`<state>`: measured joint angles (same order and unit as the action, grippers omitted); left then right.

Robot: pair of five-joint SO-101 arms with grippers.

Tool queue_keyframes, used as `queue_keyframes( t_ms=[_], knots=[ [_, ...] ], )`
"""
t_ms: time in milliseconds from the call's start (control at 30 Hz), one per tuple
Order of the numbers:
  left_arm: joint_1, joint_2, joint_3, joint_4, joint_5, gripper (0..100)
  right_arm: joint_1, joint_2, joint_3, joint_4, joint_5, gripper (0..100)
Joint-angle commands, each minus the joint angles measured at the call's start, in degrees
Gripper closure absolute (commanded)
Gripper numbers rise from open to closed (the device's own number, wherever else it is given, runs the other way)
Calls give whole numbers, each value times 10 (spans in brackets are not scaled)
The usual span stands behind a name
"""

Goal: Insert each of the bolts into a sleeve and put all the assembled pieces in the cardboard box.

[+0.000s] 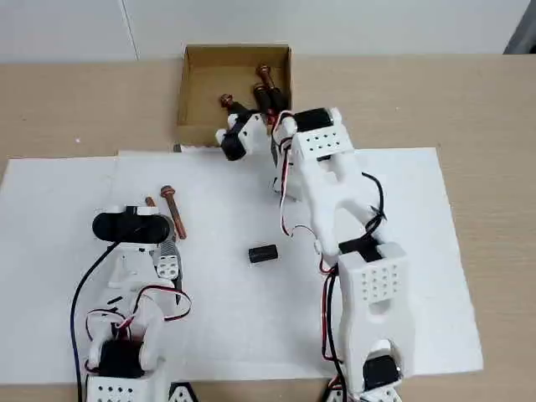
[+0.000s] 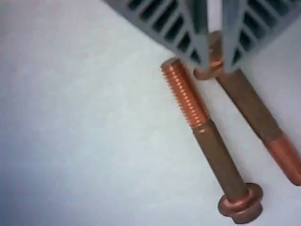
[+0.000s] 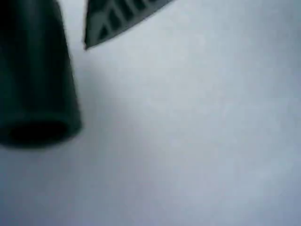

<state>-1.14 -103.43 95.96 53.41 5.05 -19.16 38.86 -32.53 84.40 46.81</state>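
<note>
i'm aiming the left gripper (image 2: pixel 214 49) squarely at the bolt (image 2: pixel 249 110), can't tell its grip; the right gripper (image 1: pixel 237 138) is beside a sleeve (image 3: pixel 35 84)

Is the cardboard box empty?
No, copper bolts in dark sleeves lie inside the cardboard box.

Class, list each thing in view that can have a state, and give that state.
Cardboard box: open, assembled pieces inside.
Bolts: lying side by side on the paper, no sleeves.
Loose sleeve: lying on the paper, empty.
Left gripper: over one bolt's head.
</note>
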Motion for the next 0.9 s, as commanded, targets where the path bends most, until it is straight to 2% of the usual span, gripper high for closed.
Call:
queue_keyframes(
  t_ms=[0,400,600,800,867],
  knots=[
    [-4,-7,-3,-1,-3,994,3,-1,-26,-20,7,858],
    [-4,-7,-3,-1,-3,994,-10,23,-26,-28,7,861],
    [-4,-7,-3,-1,-3,994,-14,48,-26,-25,7,998],
    [-4,-7,-3,-1,-3,994,-14,29,-27,-6,-2,995],
    [-4,-7,-3,-1,-3,994,-14,-2,-27,9,-28,995]
  ],
)
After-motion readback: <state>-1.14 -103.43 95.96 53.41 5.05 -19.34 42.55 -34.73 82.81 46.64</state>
